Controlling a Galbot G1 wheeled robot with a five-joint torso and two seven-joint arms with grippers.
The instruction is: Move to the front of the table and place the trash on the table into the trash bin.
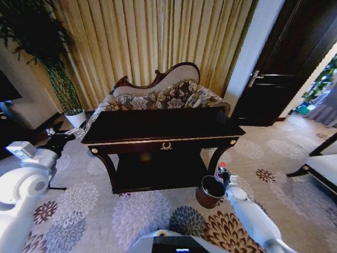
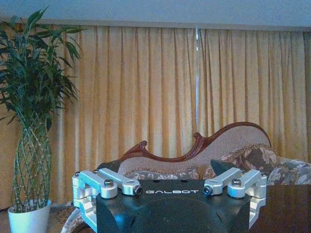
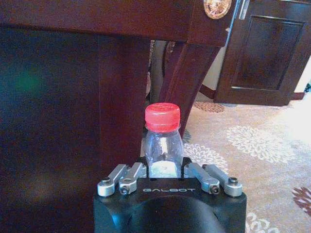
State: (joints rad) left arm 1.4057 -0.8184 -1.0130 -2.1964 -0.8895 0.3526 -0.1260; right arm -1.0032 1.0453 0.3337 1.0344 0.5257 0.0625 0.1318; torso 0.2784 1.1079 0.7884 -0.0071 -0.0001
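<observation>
Right gripper (image 1: 223, 177): clamped on the one bottle (image 3: 163, 138), its fingers closed against the clear body on both sides, red cap pointing up.
Right arm pose: stretched forward and low on the robot's right, wrist beside the table's front right leg, the bottle held upright just above the far rim of the trash bin (image 1: 209, 192).
Left gripper (image 1: 57, 138): raised at the table's left end, near the corner of the top; the left wrist view shows its fingers (image 2: 119, 182) spread apart with nothing between them.
Right wrist view adds: the bottle up close, its cap set against the curved table leg, a gold medallion (image 3: 217, 7) on the corner of the rail, a dark door (image 3: 267, 51) beyond the floral carpet.
Left wrist view adds: gold curtains (image 2: 170, 87), the carved back of the sofa (image 2: 204, 150), a tall plant in a white pot (image 2: 29, 221).
Head view adds: the whole layout, with the table (image 1: 158, 129) square ahead, gold wreath on its front rail, lower shelf beneath, sofa behind it.
Trash bin: one, round and reddish-brown, standing on the carpet by the table's front right leg.
Counts: one bottle, one bin, one table, two grippers.
</observation>
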